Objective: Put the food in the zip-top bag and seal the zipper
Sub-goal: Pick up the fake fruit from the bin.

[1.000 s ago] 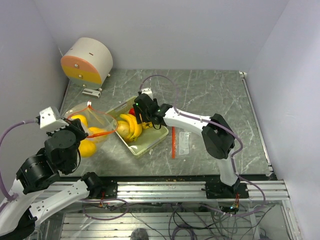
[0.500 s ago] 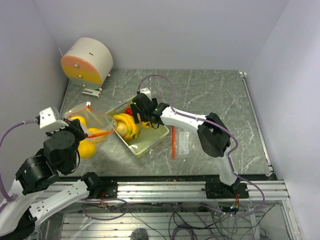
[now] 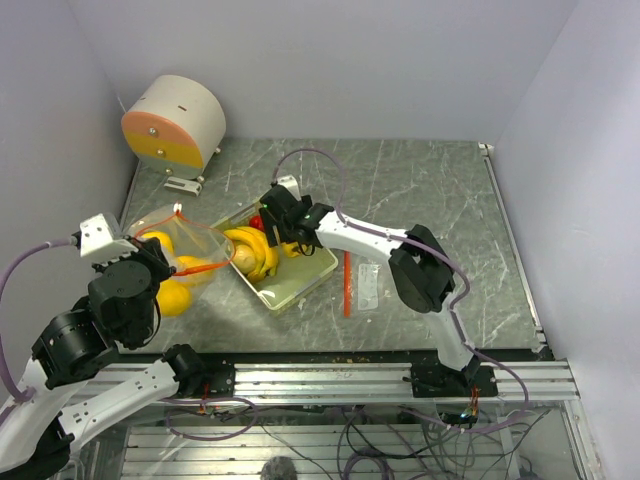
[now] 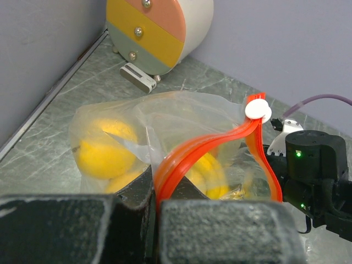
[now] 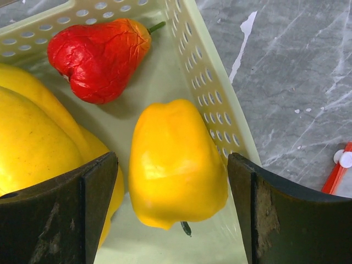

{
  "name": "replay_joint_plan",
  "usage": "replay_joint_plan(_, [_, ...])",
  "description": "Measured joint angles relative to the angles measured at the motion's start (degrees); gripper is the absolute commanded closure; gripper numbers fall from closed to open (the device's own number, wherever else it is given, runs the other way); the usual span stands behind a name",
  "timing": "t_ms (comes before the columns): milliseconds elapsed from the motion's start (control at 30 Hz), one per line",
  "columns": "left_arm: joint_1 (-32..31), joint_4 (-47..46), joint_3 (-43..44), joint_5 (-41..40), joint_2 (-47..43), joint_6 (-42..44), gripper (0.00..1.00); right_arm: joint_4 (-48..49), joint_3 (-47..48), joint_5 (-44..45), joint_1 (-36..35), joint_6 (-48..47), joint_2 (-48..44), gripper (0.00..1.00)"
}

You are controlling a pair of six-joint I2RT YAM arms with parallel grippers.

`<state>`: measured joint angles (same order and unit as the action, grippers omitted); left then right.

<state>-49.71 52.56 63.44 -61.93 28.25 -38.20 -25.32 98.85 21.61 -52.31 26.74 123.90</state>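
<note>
**Desk:** Which arm is nearer the food left in the tray?

**Field:** Your right gripper (image 5: 171,181). Its fingers (image 5: 60,214) are spread wide and straddle a yellow fruit (image 5: 176,159) inside the pale green tray (image 5: 212,104). The fruit sits squarely between them, close to both. You cannot tell from the wrist view whether it touches either.

**Desk:** How does it lie?

**Field:** Its long axis runs along the fingers, stem end toward the wrist, so closing would squeeze its narrower width. The tray wall stands just outside one finger. A larger yellow piece (image 5: 33,137) crowds the other, and the red piece (image 5: 99,58) lies beyond the fingertips.

**Desk:** And the bag?

**Field:** Your left gripper (image 4: 157,204) is pressed together on the zipper (image 4: 209,148), pinching the strip and holding up the mouth of the zip-top bag (image 4: 165,118). The bagged fruits (image 4: 104,151) rest beyond those fingers. The likely next move is to close, lift and carry sideways to that mouth.
</note>
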Motion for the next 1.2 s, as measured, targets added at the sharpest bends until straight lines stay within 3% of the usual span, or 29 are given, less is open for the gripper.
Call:
replay_joint_plan(367, [0.0, 0.0, 0.0, 0.0, 0.2, 0.0, 0.93, -1.8, 3.0, 1.7, -0.2, 0.4, 2.8, 0.25])
replay_joint_plan(567, [0.0, 0.0, 0.0, 0.0, 0.2, 0.1, 0.93, -1.6, 3.6, 2.1, -0.2, 0.4, 3.7, 0.49])
replay_joint_plan(767, [0.0, 0.0, 0.0, -0.4, 0.3, 0.1, 0.93, 0.9, 0.9, 3.1, -0.4, 0.5, 2.1, 0.55])
replay_joint_plan(933, [0.0, 0.0, 0.0, -0.4, 0.3, 0.1, 0.93, 2.8, -5.7, 2.4, -0.8, 0.0, -2.7, 0.55])
replay_joint_plan(1200, [0.0, -1.3, -1.0, -0.4, 0.5, 0.1, 0.93, 10.5, -18.6, -3.5, -0.9, -1.4, -20.2, 0.55])
